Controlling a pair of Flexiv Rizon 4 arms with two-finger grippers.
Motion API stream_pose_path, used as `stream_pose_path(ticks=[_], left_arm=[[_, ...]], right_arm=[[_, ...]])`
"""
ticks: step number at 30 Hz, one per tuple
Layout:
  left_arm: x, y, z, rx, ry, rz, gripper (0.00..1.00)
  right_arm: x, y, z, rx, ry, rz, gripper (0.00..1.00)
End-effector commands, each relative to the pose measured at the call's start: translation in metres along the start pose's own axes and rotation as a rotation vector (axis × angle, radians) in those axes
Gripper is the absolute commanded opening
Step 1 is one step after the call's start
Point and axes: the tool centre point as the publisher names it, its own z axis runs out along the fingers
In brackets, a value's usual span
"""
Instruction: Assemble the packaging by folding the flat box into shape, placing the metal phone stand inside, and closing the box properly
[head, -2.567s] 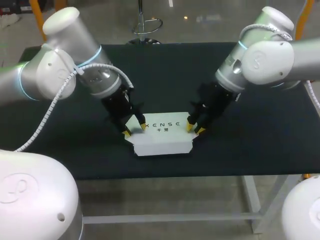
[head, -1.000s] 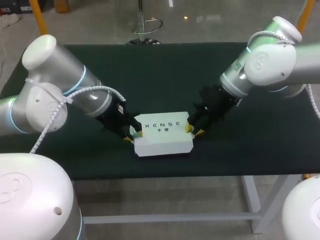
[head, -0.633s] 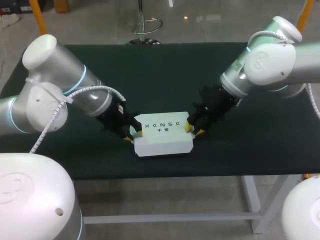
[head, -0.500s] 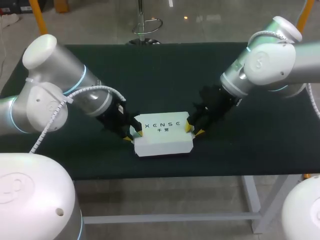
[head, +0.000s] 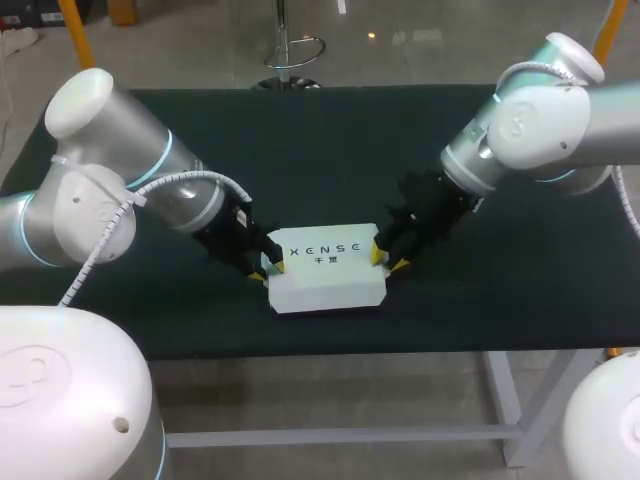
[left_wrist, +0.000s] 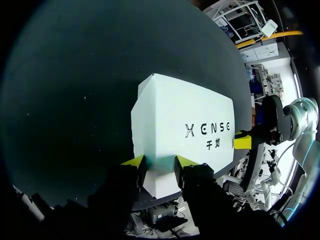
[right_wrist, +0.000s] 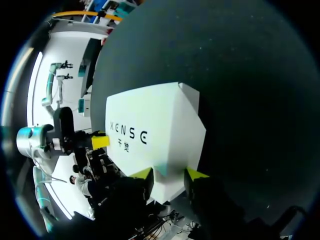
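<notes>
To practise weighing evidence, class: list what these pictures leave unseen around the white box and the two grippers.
- Metal phone stand: seen in no view; the closed white box would hide anything inside.
- Head view: the box's end walls, partly covered by the left gripper and right gripper.
- Wrist views: each end's lower edge, behind that view's own gripper.

Our left arm (head: 120, 190) comes in from the left, elbow bent and wrist tilted down and inward. The left end effector (head: 266, 271) holds its yellow-tipped fingers apart. Our right arm (head: 530, 125) slants in opposite, and the right end effector (head: 388, 260) faces it, fingers likewise parted.
</notes>
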Motion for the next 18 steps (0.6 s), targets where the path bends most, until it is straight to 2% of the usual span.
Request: stream_pose_path(ticks=[1,7,10,18], left_arm=[[0.001,-0.0003,0.0058,0.002,-0.003,0.0,0.41],[0.001,-0.0003,0.0058,0.002,-0.003,0.0,0.42],[0.001,-0.0003,0.0058,0.002,-0.003,0.0,0.47],[0.0014,0.0002,0.0071,0.002,-0.006,0.003,0.44]], right_arm=[[-0.0003,0.0007,0.0022,0.002,0.002,-0.001,0.45],[-0.0003,0.0007,0.0022,0.002,0.002,-0.001,0.42],[-0.0003,0.0007,0.0022,0.002,0.002,-0.001,0.44],[-0.0011,0.0002,0.0026,-0.004,0.0,-0.004,0.43]])
